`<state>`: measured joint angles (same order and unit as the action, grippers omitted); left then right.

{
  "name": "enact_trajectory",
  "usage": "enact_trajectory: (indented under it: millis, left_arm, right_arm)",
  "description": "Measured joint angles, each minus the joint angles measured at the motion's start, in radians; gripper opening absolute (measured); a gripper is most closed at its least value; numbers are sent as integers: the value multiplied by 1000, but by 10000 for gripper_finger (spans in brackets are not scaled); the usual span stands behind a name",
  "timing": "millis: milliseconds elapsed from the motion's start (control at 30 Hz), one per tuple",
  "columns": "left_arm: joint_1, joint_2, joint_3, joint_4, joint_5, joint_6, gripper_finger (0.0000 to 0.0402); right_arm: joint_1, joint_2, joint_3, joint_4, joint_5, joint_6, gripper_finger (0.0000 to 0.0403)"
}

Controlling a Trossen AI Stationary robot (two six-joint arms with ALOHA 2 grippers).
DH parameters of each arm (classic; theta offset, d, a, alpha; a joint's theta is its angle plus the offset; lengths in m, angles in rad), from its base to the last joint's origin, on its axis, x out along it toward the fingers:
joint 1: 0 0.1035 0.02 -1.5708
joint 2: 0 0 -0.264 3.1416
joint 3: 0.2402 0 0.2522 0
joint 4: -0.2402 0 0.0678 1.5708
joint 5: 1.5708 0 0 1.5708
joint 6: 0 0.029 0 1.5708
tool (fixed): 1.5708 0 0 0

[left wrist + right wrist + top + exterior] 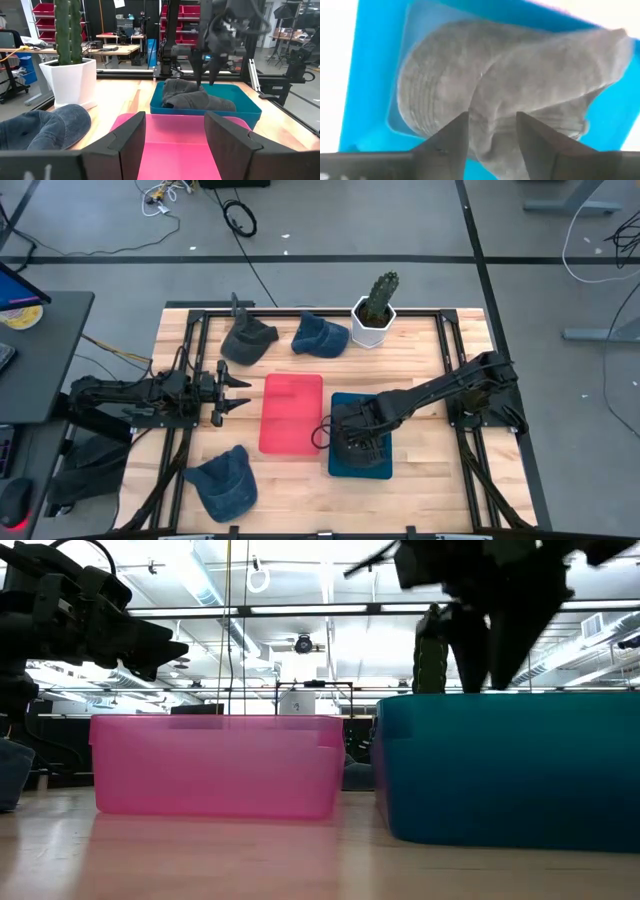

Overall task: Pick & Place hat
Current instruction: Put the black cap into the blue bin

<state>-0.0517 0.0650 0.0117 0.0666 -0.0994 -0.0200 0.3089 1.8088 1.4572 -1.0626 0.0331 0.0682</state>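
Grey hat (196,98) in teal bin (248,107), wooden table (428,349)

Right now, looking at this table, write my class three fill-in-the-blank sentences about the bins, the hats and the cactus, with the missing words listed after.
1. The grey hat lies inside the ____ bin.
2. The pink bin holds ____ hats.
3. The cactus stands in a ____ pot.
4. The right gripper hangs over the teal bin with its fingers ____.

Missing words: teal; no; white; open
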Motion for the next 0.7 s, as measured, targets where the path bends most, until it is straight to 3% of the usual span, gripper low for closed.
enact_trajectory:
  millis: [267,700]
  left_arm:
    - [0,0,0,0,0,0,206]
    - [0,0,0,8,1,-32,206]
  right_arm:
    - [-4,-1,89,46,64,-28,183]
    - [-25,-7,85,273,92,65,176]
